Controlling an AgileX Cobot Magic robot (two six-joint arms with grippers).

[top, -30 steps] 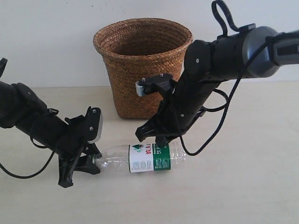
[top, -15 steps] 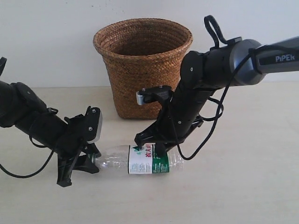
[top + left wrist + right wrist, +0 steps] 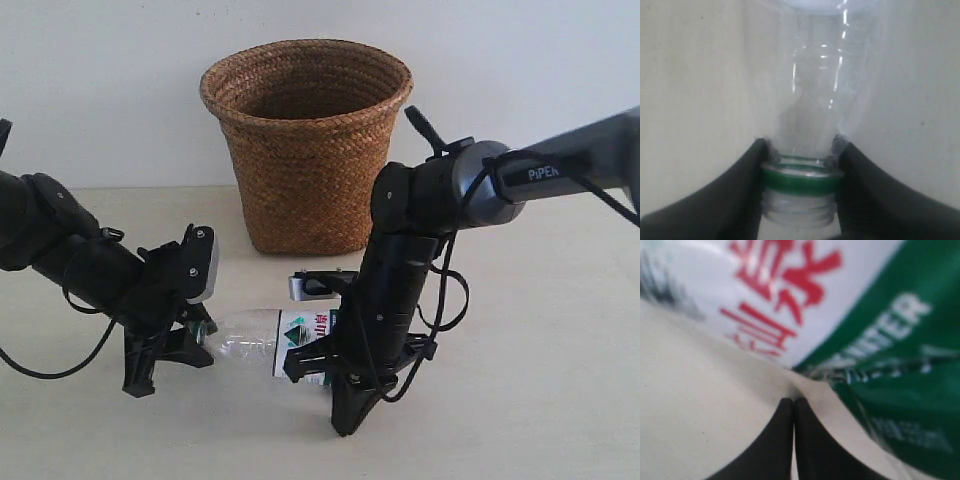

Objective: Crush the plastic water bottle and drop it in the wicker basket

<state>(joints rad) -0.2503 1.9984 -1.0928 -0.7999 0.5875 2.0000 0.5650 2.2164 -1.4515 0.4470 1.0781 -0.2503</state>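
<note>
My left gripper (image 3: 801, 165) is clamped on the neck of the plastic water bottle (image 3: 245, 342), right at its green ring. The bottle lies on its side on the tabletop (image 3: 540, 390), in front of the wicker basket (image 3: 305, 165) and apart from it. My right gripper (image 3: 793, 410) is closed tip to tip on nothing, down at the labelled end. The clear part looks round, so I judge the crush barely begun. The lift and the drop into the basket remain.

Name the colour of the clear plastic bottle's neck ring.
Green ring; left wrist view shows it best.
</note>
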